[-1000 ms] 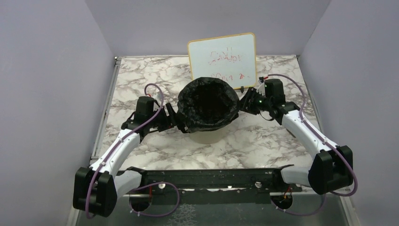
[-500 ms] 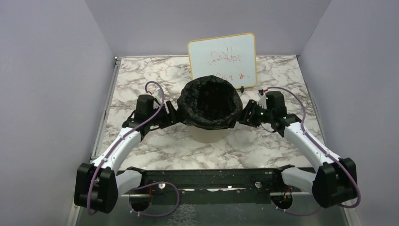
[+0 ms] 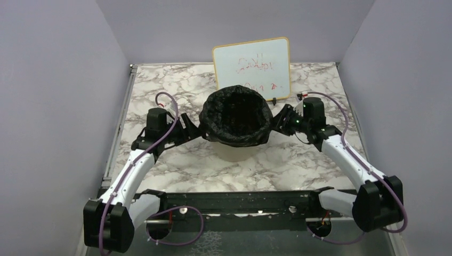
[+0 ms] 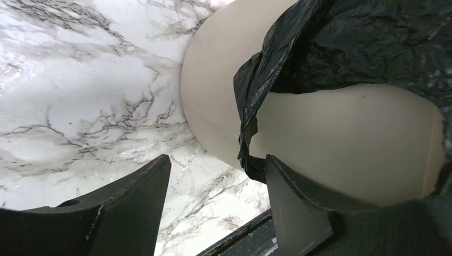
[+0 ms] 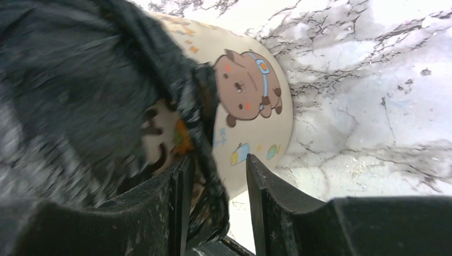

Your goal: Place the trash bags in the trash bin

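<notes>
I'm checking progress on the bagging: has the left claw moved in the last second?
Yes. The left claw has risen slightly, staying beside the trash bin.

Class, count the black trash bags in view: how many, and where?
1. The trash bag lines the trash bin at mid-table, its edge draped over the rim. More could be hidden inside.

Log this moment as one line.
trash bag: lining trash bin, over rim | left gripper: open at bag edge | right gripper: open around bag fold
</notes>
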Controlling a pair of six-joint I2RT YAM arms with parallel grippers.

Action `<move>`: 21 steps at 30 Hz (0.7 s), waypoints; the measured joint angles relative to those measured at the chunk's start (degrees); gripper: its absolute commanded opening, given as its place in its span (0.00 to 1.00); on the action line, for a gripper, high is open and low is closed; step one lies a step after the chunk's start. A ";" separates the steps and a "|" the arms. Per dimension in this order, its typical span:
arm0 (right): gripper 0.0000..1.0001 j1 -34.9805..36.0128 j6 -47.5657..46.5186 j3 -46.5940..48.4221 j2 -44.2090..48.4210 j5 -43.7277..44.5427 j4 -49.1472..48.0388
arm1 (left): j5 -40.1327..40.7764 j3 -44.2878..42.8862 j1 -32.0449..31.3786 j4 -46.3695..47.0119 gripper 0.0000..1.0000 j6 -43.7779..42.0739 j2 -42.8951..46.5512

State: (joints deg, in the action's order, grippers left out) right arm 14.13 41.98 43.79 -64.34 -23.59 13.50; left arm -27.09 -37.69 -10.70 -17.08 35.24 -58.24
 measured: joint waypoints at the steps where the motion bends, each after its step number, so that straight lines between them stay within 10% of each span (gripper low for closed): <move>1: 0.43 0.00 0.46 0.00 -1.88 -0.74 -1.07 | 0.15 0.00 0.33 -0.35 0.68 0.02 0.42; 14: 0.43 -0.46 1.09 -1.75 -6.93 -5.79 -6.62 | -0.76 -1.29 4.31 4.07 0.67 1.14 -0.83; 21: 0.43 -0.66 0.35 -1.05 -9.20 -9.05 -6.62 | -6.03 -1.29 5.01 16.96 0.24 3.39 -13.77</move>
State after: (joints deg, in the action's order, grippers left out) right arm 13.47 42.33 42.74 -73.54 -32.64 6.87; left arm -33.12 -38.98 -5.69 -0.12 38.63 -72.01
